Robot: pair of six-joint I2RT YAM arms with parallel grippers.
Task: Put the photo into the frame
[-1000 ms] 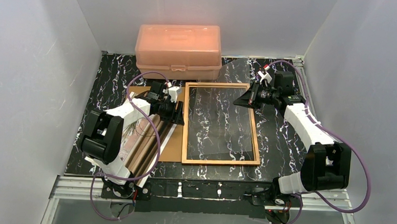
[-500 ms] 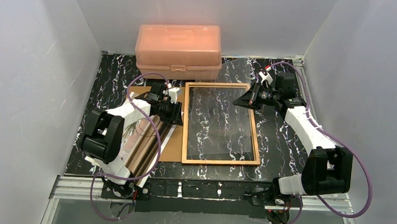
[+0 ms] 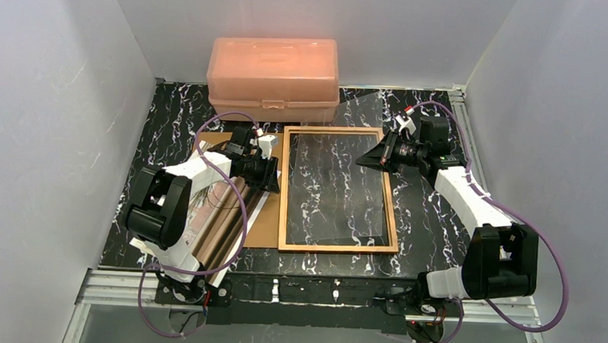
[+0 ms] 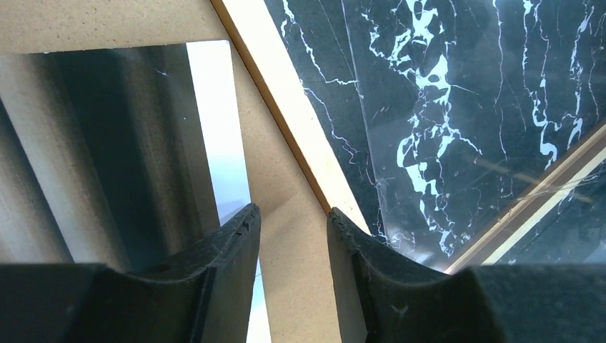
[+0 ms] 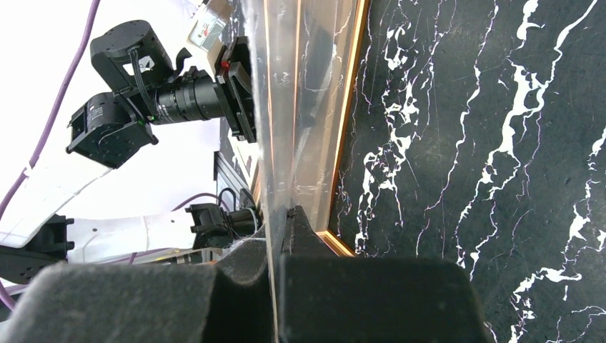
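Observation:
The frame (image 3: 337, 247) with its orange-brown border lies flat mid-table. The photo (image 3: 221, 228) lies face up left of it on the brown backing board (image 3: 263, 228), partly under my left arm. My left gripper (image 3: 275, 178) is open and empty, low over the board strip beside the frame's left border (image 4: 286, 107); the photo's striped face (image 4: 107, 143) shows left of its fingers. My right gripper (image 3: 369, 158) is shut on the right edge of a clear sheet (image 3: 363, 112), which tilts over the frame opening. In the right wrist view the sheet (image 5: 286, 107) runs edge-on out of the shut gripper (image 5: 279, 214).
A pink translucent plastic box (image 3: 275, 68) stands at the back, just behind the frame. Grey walls close in the left, right and back sides. The black marble table (image 3: 432, 217) shows right of the frame.
My right gripper has shifted slightly with the clear sheet still pinched. My left arm has barely moved.

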